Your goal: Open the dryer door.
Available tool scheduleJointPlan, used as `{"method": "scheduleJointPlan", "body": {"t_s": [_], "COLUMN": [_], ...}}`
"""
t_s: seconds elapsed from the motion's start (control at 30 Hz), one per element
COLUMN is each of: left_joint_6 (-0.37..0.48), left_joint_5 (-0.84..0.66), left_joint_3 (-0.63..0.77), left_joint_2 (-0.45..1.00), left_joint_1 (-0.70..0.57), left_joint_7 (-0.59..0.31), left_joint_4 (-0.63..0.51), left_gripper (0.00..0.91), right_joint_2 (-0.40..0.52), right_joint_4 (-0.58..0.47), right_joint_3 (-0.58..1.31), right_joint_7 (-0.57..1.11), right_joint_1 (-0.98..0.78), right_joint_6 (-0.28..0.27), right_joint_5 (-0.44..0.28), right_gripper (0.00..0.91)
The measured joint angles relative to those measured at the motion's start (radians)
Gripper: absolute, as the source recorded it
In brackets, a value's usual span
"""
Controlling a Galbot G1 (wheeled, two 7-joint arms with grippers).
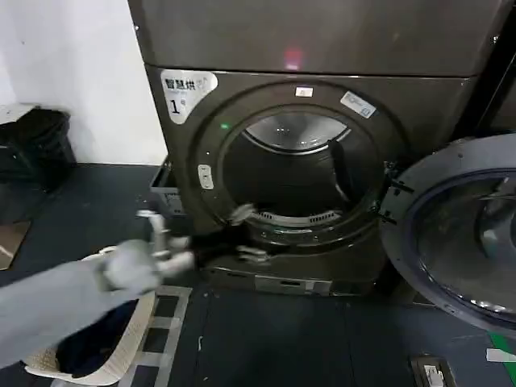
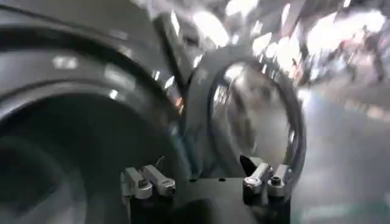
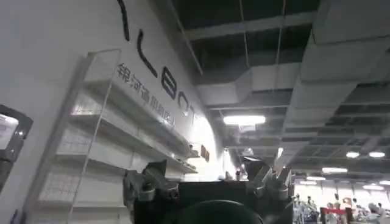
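Door [image 1: 463, 242] swung wide, right of dryer [image 1: 322, 105] drum opening. Left pincer [image 1: 242, 234] released, empty, at opening's lower left rim. Best pulled straight back, clear of rim. Right pincer [image 3: 207, 185] parked, spread, empty.

One dryer [image 1: 282, 161], one dryer door [image 1: 459, 242], one laundry basket [image 1: 129, 339].

Left end effector [image 2: 207, 182] at frame bottom, fingers [image 2: 149, 181] spread wide apart, nothing between them. Just beyond it, the dryer [image 2: 73, 91]: dark curved front ring and the shadowed drum opening. Beside that, the dryer door [image 2: 256, 115] stands swung out, its chrome rim catching bright reflections around the tinted glass. Heavy blur throughout; background beyond the door indistinct, bright patches overhead.
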Motion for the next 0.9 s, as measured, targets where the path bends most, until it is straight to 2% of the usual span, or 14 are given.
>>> {"method": "scheduleJointPlan", "body": {"t_s": [0.13, 0.33, 0.47, 0.6, 0.77, 0.9], "left_joint_6": [-0.003, -0.086, -0.021, 0.043, 0.037, 0.030], "left_joint_5": [0.062, 0.202, 0.276, 0.350, 0.443, 0.488], "left_joint_3": [-0.073, -0.157, -0.195, -0.241, -0.310, -0.346], "left_joint_2": [0.172, 0.377, 0.456, 0.518, 0.550, 0.574], "left_joint_1": [0.085, 0.256, 0.347, 0.402, 0.431, 0.449], "left_joint_7": [-0.018, 0.010, 0.007, 0.139, 0.337, 0.419], "left_joint_4": [-0.019, 0.025, 0.104, 0.166, 0.259, 0.323], "left_gripper": [0.907, 0.907, 0.907, 0.907, 0.907, 0.907], "right_joint_2": [0.004, 0.015, 0.014, 0.014, 0.011, 0.008], "right_joint_4": [-0.001, -0.009, -0.024, -0.031, -0.038, -0.045], "right_joint_3": [-0.019, -0.052, -0.069, -0.083, -0.090, -0.090], "right_joint_7": [-0.002, -0.002, 0.006, 0.006, 0.006, 0.005], "right_joint_1": [0.014, 0.039, 0.046, 0.056, 0.064, 0.062], "right_joint_6": [0.014, 0.024, 0.051, 0.053, 0.050, 0.050], "right_joint_5": [-0.005, -0.016, -0.018, -0.018, -0.018, -0.018], "right_gripper": [0.907, 0.907, 0.907, 0.907, 0.907, 0.907]}}
